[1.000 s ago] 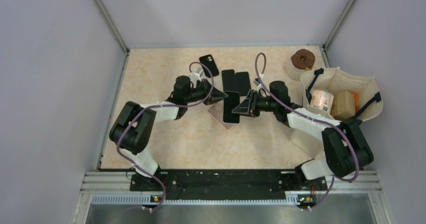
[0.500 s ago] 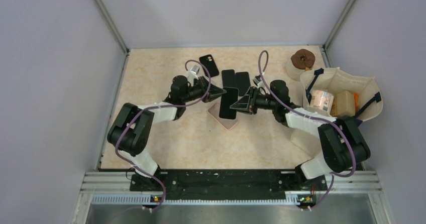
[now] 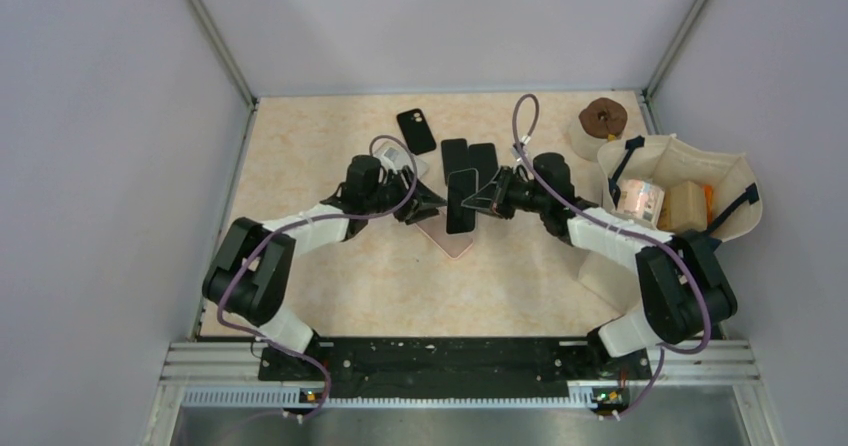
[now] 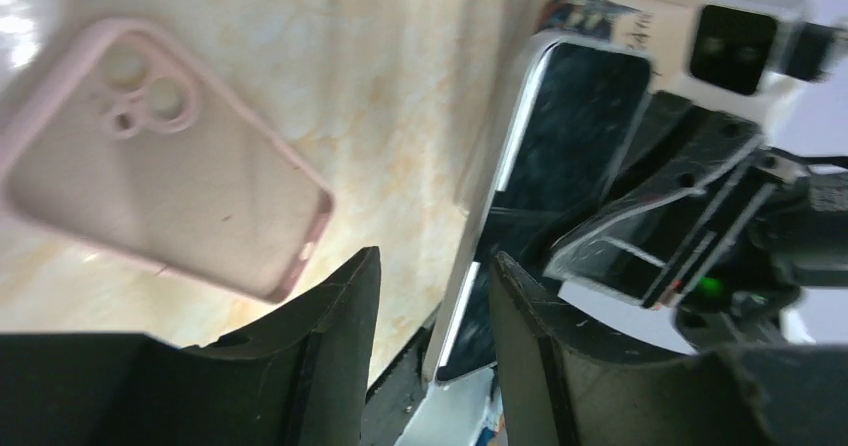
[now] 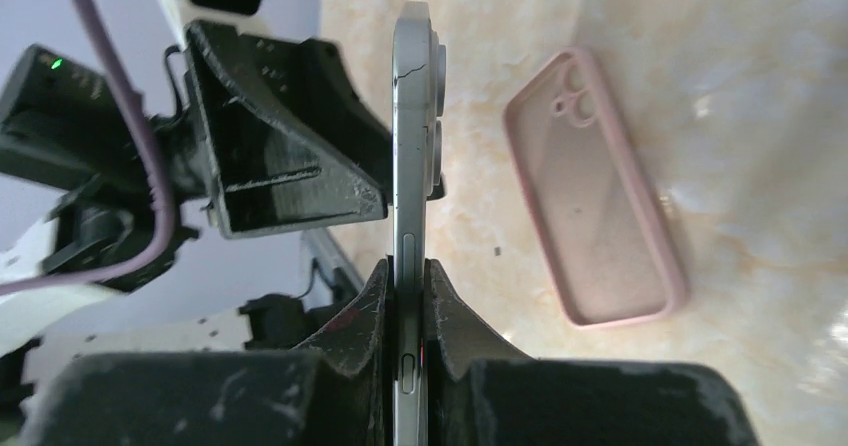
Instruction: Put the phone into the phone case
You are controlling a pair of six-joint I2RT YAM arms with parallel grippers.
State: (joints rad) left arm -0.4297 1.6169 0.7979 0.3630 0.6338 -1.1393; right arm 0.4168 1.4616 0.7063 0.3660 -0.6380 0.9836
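My right gripper is shut on a dark phone and holds it roughly flat, screen up, above the table. The phone also shows in the left wrist view. My left gripper is open, and its fingers stand on either side of the phone's opposite edge without closing on it. The empty pink phone case lies flat on the table, open side up, just below the phone.
Three dark phones or cases lie behind the grippers. A brown roll stands at the back right. A white fabric bag with items stands at the right.
The phone has shifted a little toward the far side and turned slightly. The left gripper has opened, let go of the phone and moved lower beside it. The right gripper has closed on the phone.
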